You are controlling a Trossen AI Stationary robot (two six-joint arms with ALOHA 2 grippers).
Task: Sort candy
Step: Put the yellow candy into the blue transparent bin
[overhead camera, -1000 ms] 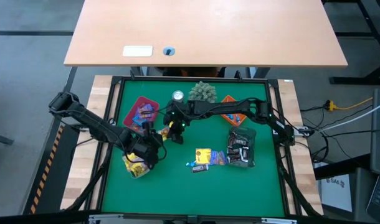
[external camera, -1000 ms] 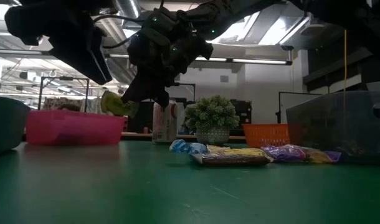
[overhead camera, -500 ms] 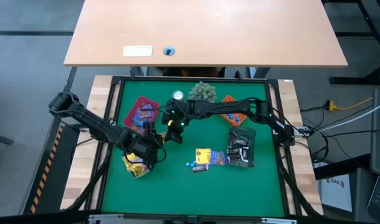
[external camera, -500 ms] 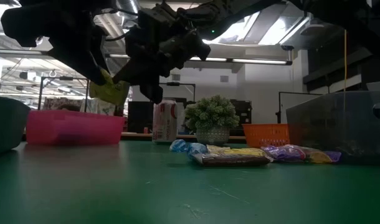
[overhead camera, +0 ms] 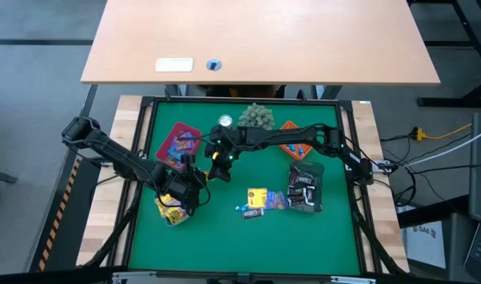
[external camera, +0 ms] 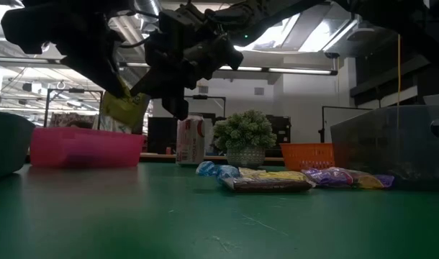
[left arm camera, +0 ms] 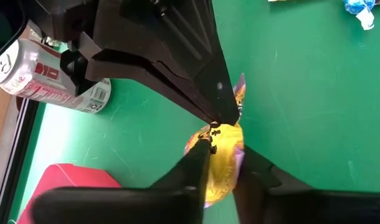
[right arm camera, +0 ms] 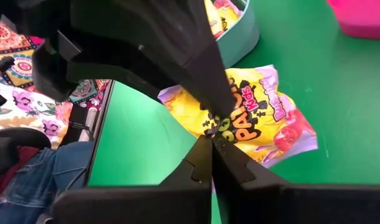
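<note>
A yellow candy packet (external camera: 123, 108) with red and purple print hangs in the air between my two grippers, left of the table's middle. My left gripper (left arm camera: 224, 149) is shut on it, and so is my right gripper (right arm camera: 212, 144), which reaches in from the right (overhead camera: 217, 162). More candy lies loose on the green mat (overhead camera: 260, 199): yellow packets, blue-wrapped pieces and a dark bar. A teal bowl (overhead camera: 171, 209) beneath my left arm holds yellow packets. My left gripper pinches the packet's yellow body (left arm camera: 222, 165) between its two fingers, one on each face. The packet is clear of the mat. My right gripper pinches the packet's edge (right arm camera: 205, 132) between its shut fingertips, opposite the left gripper's tips (right arm camera: 220, 113). The packet spreads out beyond the fingers, off the table.
A pink tray (overhead camera: 180, 143) and an orange tray (overhead camera: 292, 138) stand at the back, with a silver can (overhead camera: 225, 121) and a green plant ball (overhead camera: 257, 116) between them. A clear container (overhead camera: 306, 188) with dark bars sits at the right. The nearest part of the mat is bare.
My right gripper has carried the packet up and toward the table's left, to my left gripper. My left gripper's fingers have closed on the packet, so both grippers hold it now.
</note>
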